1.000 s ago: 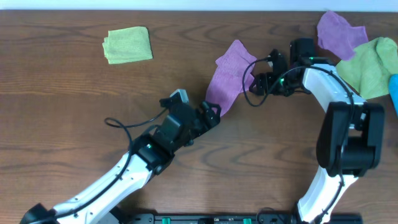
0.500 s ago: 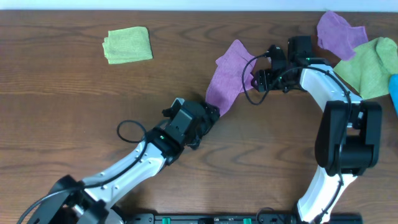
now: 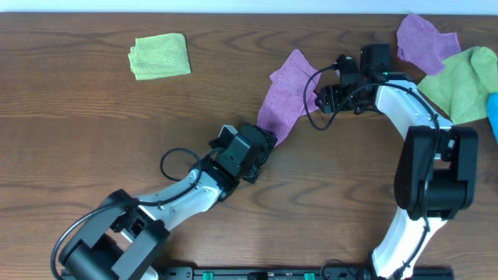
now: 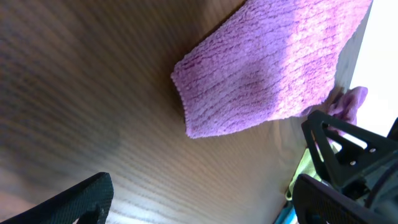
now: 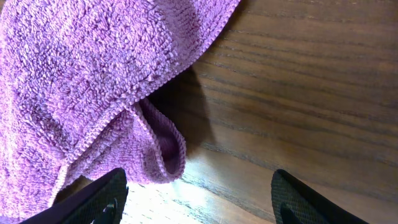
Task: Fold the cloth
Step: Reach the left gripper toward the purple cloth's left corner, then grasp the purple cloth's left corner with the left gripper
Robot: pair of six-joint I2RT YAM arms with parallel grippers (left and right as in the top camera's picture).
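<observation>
The purple cloth (image 3: 285, 95) lies crumpled in a long strip running from the back middle of the table toward the front. My left gripper (image 3: 264, 141) is at its near end, open. In the left wrist view that corner of the cloth (image 4: 261, 68) lies flat just ahead of the left gripper (image 4: 205, 208), with bare wood between the fingers. My right gripper (image 3: 319, 98) is open at the cloth's right edge. In the right wrist view a curled fold of the cloth (image 5: 163, 146) sits just ahead of the right gripper (image 5: 199, 205), close to its left finger (image 5: 93, 199).
A folded lime-green cloth (image 3: 160, 55) lies at the back left. A second purple cloth (image 3: 424, 40) and a loose lime-green cloth (image 3: 465, 82) are heaped at the back right, beside a blue object (image 3: 493, 117) at the table's right edge.
My left arm has lowered its gripper at the cloth's near end. My right gripper has shifted slightly toward the back and stays at the cloth's edge.
</observation>
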